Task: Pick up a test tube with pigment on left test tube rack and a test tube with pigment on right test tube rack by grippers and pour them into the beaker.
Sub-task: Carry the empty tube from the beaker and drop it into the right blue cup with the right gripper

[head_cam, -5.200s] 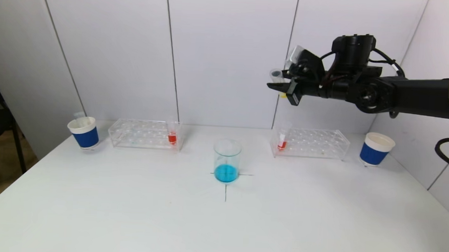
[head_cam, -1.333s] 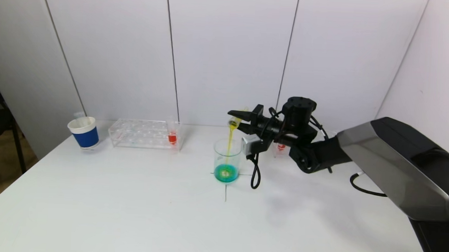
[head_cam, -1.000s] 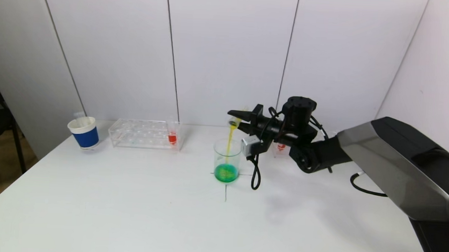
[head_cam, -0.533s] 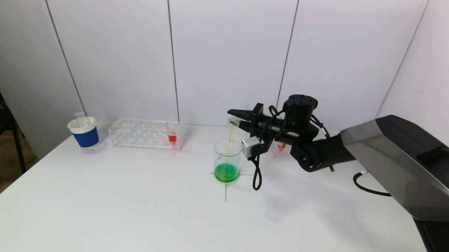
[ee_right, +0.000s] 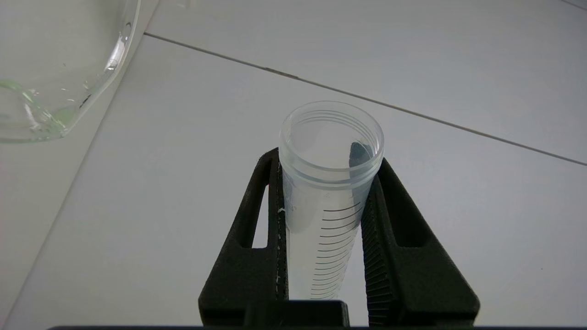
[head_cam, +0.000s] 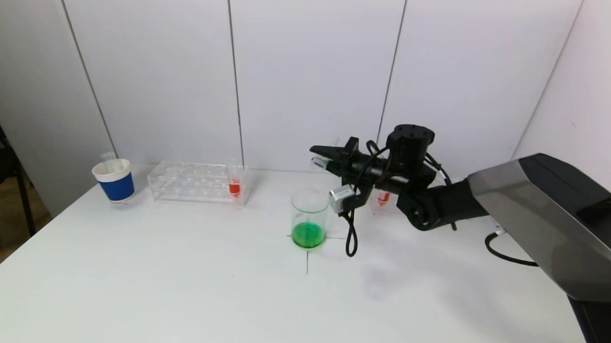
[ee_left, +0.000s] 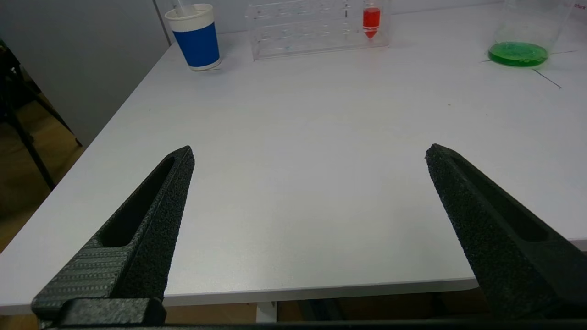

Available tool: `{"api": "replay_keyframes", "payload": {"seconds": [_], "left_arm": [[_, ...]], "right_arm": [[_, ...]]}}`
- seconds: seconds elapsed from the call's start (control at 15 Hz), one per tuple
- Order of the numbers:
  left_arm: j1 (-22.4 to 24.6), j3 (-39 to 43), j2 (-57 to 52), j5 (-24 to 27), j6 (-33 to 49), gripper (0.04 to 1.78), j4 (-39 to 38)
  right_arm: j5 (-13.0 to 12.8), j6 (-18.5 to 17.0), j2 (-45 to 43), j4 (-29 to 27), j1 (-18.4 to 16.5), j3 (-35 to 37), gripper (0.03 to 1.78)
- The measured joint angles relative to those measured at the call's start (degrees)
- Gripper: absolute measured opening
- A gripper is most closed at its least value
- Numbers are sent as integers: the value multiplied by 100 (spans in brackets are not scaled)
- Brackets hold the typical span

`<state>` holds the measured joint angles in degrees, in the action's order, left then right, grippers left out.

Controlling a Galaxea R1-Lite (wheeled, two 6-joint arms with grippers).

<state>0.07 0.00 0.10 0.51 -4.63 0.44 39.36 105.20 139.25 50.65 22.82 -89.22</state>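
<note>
My right gripper (head_cam: 323, 159) is shut on a clear test tube (head_cam: 319, 163) that lies about level, above and just behind the beaker (head_cam: 309, 217). In the right wrist view the tube (ee_right: 328, 192) looks empty between the fingers (ee_right: 257, 238). The beaker holds green liquid, and no stream is falling. A red-filled tube (head_cam: 235, 183) stands in the left rack (head_cam: 190, 182). Another red tube (head_cam: 383, 197) shows behind my right arm, which hides most of the right rack. My left gripper (ee_left: 309, 153) is open and empty, low by the table's near edge, out of the head view.
A blue and white paper cup (head_cam: 113, 180) stands left of the left rack. A black cable (head_cam: 350, 236) hangs from my right wrist close to the beaker's right side. White wall panels close off the back and the right.
The yellow stream from the tube thinned and stopped. The beaker's liquid went from blue to green. My right gripper came down and levelled the tube.
</note>
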Motion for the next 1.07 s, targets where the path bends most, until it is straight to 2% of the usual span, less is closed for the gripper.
{"api": "replay_keyframes", "payload": {"seconds": [0.33, 0.4, 0.53, 0.67, 0.8, 1.07], "left_arm": [[0, 0, 0, 4, 1, 176, 0], [0, 0, 0, 6, 1, 176, 0], [0, 0, 0, 9, 1, 176, 0], [0, 0, 0, 6, 0, 176, 0], [0, 0, 0, 6, 0, 176, 0], [0, 0, 0, 9, 1, 176, 0]], "right_arm": [[-21, -30, -37, -22, 7, 24, 52], [-26, -83, -39, -30, 9, 30, 52], [-65, -418, -39, -57, 5, 59, 52], [-266, -992, -45, -60, -24, 61, 52], [-508, -1720, -63, -77, -59, 59, 52], [-1464, -3768, -205, -193, -67, 61, 52]]}}
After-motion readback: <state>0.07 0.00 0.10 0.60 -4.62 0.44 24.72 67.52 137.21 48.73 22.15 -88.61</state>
